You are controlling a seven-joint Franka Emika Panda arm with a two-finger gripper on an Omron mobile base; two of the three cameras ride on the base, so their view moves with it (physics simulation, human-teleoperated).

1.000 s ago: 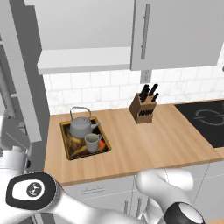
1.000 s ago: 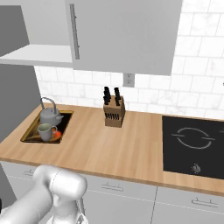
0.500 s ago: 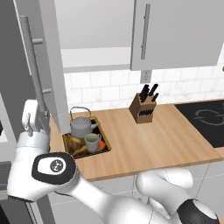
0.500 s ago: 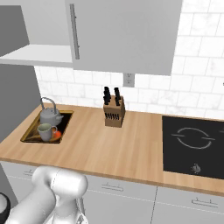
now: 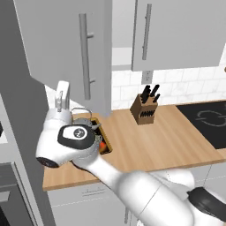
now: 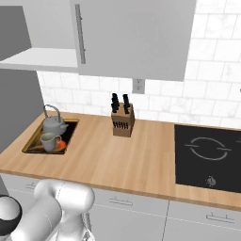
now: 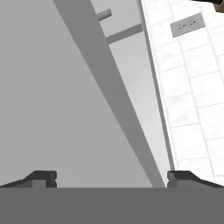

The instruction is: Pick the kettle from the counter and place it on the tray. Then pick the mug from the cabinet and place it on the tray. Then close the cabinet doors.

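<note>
While its 2 fingertips stand wide apart with nothing between them, the gripper faces the left cabinet door, which hangs ajar. Beyond the arm, the tray sits at the counter's left end, holding the mug in front and the kettle behind. Farther back, a knife block stands near the wall.

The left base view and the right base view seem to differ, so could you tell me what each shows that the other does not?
Left base view: the open left cabinet door with its bar handle, swung out over the arm.
Right base view: the mug beside the kettle in the tray, and the cabinet's pale shelf.
Both: the counter, knife block, stovetop and closed right door.
</note>
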